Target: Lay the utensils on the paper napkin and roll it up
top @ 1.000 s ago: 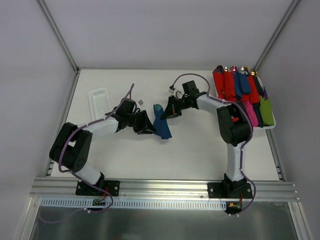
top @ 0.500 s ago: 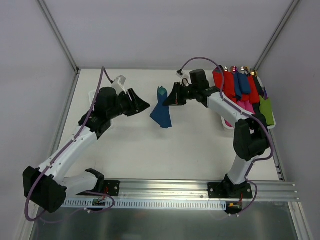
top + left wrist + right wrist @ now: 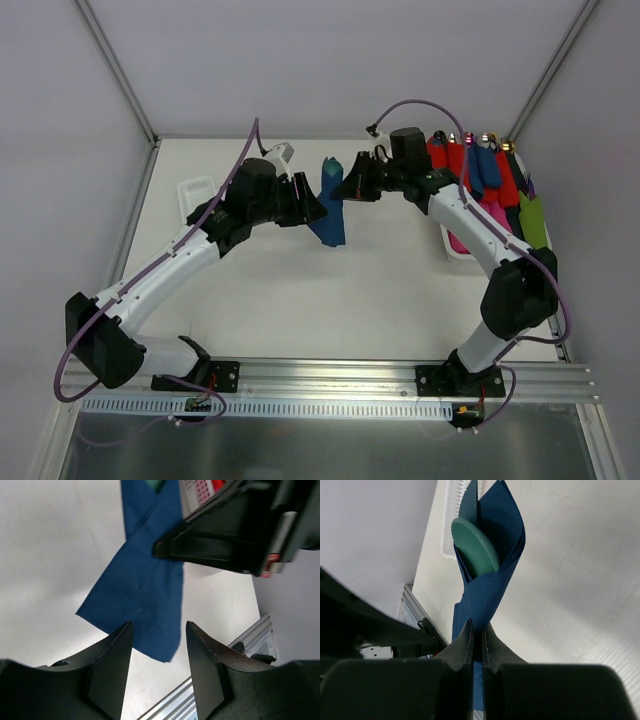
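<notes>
Your right pincer (image 3: 477,630) is clamped on the navy napkin (image 3: 495,580) over the back middle of the tabletop (image 3: 300,290), with the teal utensil (image 3: 475,547) end poking out the top. Your left pincer (image 3: 159,627) is spread apart just beside it.

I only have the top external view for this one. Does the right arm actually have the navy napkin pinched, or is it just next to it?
Observer: Pinched. The right wrist view shows the right gripper with its jaws shut on the paper napkin.
Operator: Any cutlery inside it?
Observer: Yes, a rounded teal utensil end shows inside the napkin's folds, above the jaws.
Operator: And the left arm, is it holding anything?
Observer: No. In the left wrist view the left gripper has its jaws open, and the napkin's loose lower part is seen beyond them, not clamped.
</notes>
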Available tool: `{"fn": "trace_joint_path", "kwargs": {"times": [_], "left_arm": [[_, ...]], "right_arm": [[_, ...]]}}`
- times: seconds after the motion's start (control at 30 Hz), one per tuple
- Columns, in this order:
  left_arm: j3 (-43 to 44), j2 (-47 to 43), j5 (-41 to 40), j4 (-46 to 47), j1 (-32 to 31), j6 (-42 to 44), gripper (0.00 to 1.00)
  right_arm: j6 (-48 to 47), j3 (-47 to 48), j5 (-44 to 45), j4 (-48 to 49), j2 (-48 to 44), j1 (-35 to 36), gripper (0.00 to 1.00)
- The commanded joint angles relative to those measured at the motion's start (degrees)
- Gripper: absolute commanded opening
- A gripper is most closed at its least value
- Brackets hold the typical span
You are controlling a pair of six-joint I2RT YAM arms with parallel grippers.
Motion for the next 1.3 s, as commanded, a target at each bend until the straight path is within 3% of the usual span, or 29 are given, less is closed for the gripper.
{"fn": "trace_joint_path", "kwargs": {"times": [0.0, 0.6, 0.77, 1.03, 1.27], "left_arm": [[2.7, 0.3, -1.9, -1.7, -0.8, 0.9, 0.47], [-1.5, -3.7, 2.0, 2.7, -1.2, -1.4, 0.49], [-5.2, -5.5, 3.2, 7.5, -1.3, -3.4, 0.52], [-6.1, -8.2, 1.1, 8.0, -0.7, -4.1, 0.63], [-8.1, -8.5, 4.1, 11.9, -0.6, -5.4, 0.63]], "right_arm": [[3.6, 0.1, -2.0, 2.9, -5.2, 0.5, 0.0], [17.3, -5.3, -11.2, 19.7, -8.7, 1.4, 0.0], [18.5, -6.1, -11.9, 21.3, -8.8, 1.5, 0.0], [19.6, -6.7, -12.7, 23.1, -9.4, 1.5, 0.0], [22.0, -6.8, -13.9, 26.4, -8.8, 1.9, 0.0]]}}
